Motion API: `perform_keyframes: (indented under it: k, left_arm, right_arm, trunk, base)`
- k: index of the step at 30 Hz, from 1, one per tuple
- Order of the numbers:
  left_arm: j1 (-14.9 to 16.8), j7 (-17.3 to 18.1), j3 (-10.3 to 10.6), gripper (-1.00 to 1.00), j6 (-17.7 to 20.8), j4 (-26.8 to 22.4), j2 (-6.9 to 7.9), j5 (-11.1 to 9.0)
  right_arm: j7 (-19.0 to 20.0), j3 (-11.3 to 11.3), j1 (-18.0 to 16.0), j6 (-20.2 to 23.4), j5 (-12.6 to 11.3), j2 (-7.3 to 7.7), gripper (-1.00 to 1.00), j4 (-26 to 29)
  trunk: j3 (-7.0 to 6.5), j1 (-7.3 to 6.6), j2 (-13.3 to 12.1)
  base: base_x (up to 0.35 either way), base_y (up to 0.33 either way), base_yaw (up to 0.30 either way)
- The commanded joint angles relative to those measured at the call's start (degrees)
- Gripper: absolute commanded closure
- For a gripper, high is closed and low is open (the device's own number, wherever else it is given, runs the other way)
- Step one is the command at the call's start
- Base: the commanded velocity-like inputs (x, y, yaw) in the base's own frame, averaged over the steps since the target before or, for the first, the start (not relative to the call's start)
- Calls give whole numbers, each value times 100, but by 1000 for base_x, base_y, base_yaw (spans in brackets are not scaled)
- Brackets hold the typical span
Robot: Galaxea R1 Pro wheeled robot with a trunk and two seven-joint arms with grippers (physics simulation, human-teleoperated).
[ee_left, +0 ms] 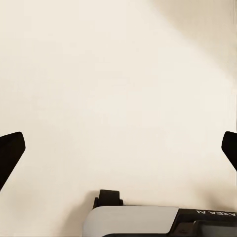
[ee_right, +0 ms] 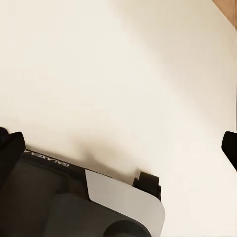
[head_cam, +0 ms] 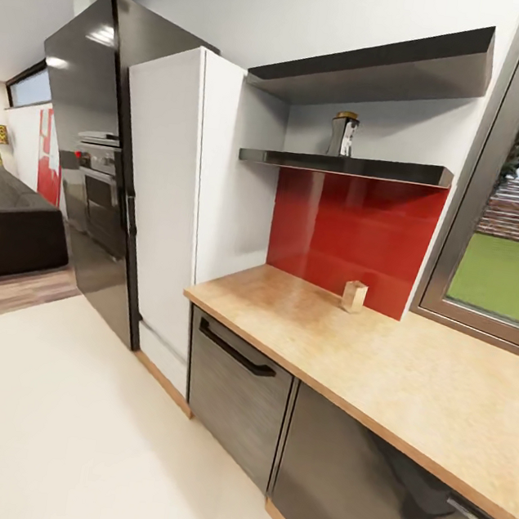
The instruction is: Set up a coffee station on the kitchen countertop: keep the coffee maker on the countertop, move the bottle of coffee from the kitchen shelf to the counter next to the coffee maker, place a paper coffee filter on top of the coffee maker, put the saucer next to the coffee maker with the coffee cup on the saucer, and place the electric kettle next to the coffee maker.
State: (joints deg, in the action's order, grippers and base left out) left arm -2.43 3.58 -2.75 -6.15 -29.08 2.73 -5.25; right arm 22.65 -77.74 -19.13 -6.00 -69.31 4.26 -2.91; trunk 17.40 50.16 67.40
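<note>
The bottle of coffee [head_cam: 343, 133], dark with a brown cap, stands on the lower black kitchen shelf [head_cam: 347, 166] above the red backsplash. Below it runs the wooden countertop [head_cam: 376, 367]. A small pale wooden block [head_cam: 354, 296] sits on the counter by the backsplash; I cannot tell what it is. My left gripper [ee_left: 118, 153] hangs open over the cream floor, its dark fingertips [ee_left: 11, 150] far apart with nothing between them. My right gripper [ee_right: 118, 150] is open too, also over bare floor, with the robot's own base [ee_right: 74, 197] below it.
A white fridge [head_cam: 177, 198] and a tall black cabinet with an oven [head_cam: 98, 171] stand left of the counter. A dishwasher front [head_cam: 237, 388] and dark cabinets sit under it. A window [head_cam: 506, 269] is at the right. A dark sofa [head_cam: 8, 224] lies far left across the cream floor [head_cam: 62, 430].
</note>
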Motion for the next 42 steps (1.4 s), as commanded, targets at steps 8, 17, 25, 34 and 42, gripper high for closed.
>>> perform_keyframes:
  k: [8, 17, 25, 34, 42]
  left_arm:
    - [-3, 37, -15, -100, 6, -2, -1, -55]
    - [-3, 37, -15, -100, 6, -1, -1, -55]
    - [-3, 37, -15, -100, 0, -1, -1, -55]
    - [-3, 37, -15, -100, 7, -1, -1, -55]
    - [-3, 37, -14, -100, 8, -1, -1, -55]
  right_arm:
    - [31, -48, -3, -15, -43, -4, -100, -16]
    - [36, -48, -3, -15, -39, -4, -100, -16]
    - [38, -48, -3, -15, -39, -4, -100, -16]
    - [38, -48, -3, -15, -39, -4, -100, -16]
    - [27, -48, -3, -28, -38, -4, -100, -17]
  trunk:
    - [6, 0, 4]
    - [6, 0, 4]
    - [6, 0, 4]
    - [6, 0, 4]
    - [6, 0, 4]
  base:
    - [0, 46, -138]
    - [0, 203, -18]
    - [0, 25, -188]
    - [57, 55, -166]
    - [217, 209, -16]
